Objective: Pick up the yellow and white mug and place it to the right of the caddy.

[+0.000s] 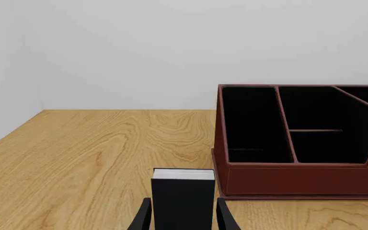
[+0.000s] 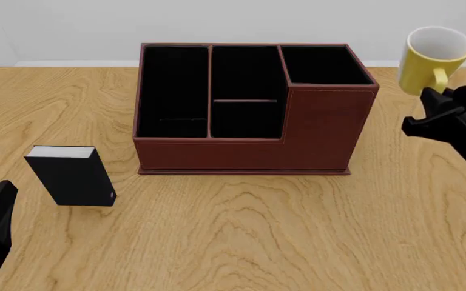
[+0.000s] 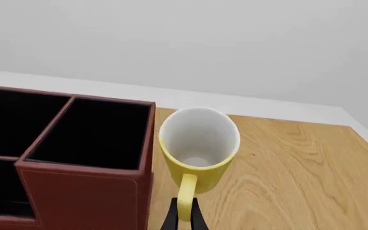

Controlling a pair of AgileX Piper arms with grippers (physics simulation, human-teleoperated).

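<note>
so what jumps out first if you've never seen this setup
The yellow and white mug stands out most: it is held by its handle in the right gripper, to the right of the caddy. That big red-brown caddy with black compartments fills the middle of the wooden table. A small black block stands at the front left, just ahead of the left gripper.

Small black block (image 2: 73, 176) with white top upright on wooden table (image 2: 241, 236), near left edge.
</note>
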